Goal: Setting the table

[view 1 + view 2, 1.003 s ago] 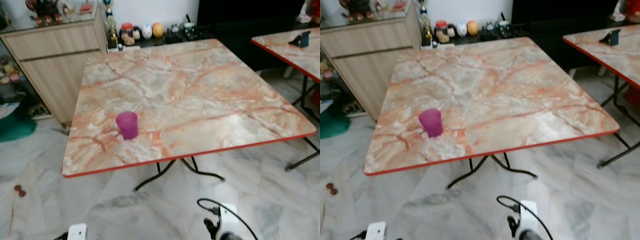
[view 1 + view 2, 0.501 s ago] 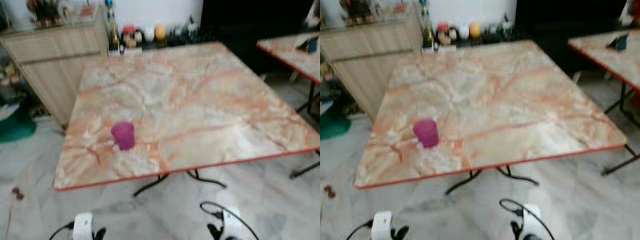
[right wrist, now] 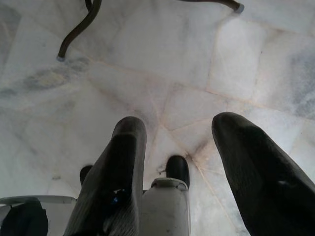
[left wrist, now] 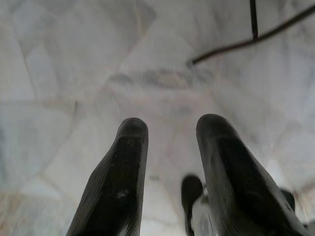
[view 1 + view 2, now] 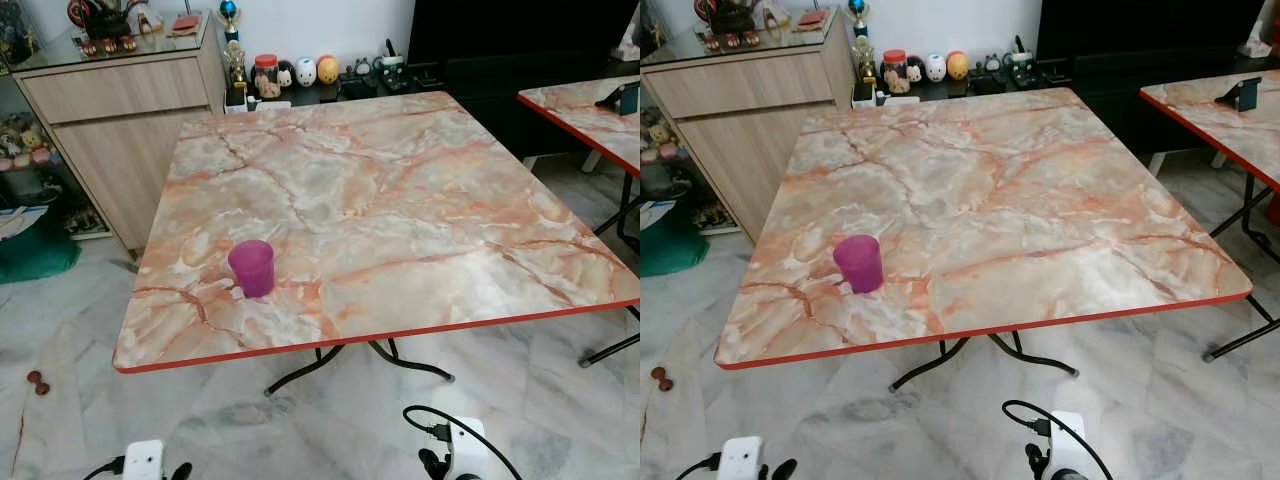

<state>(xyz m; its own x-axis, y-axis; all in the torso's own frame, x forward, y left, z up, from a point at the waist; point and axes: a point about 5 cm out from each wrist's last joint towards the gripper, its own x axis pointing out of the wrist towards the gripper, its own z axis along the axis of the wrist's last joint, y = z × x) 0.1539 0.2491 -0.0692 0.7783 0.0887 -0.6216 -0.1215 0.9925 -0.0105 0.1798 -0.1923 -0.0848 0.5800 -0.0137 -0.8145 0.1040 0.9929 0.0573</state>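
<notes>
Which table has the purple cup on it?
The big marble-patterned table right in front of the robot. The purple cup stands upright near its front left edge. The other table, off to the right, has only a small dark stand on it.

Purple cup point(image 5: 251, 267) on marble table point(image 5: 400, 200)

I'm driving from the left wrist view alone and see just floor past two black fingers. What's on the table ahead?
Observer: One purple cup, upright, near the table's front left corner.
Operator: Is my right gripper holding anything?
Observer: No. The right gripper hangs over the marble floor, fingers apart with nothing between them.
Operator: Anything else nearby to watch for?
Observer: A second marble-top table stands to the right, with a small dark stand on it.
</notes>
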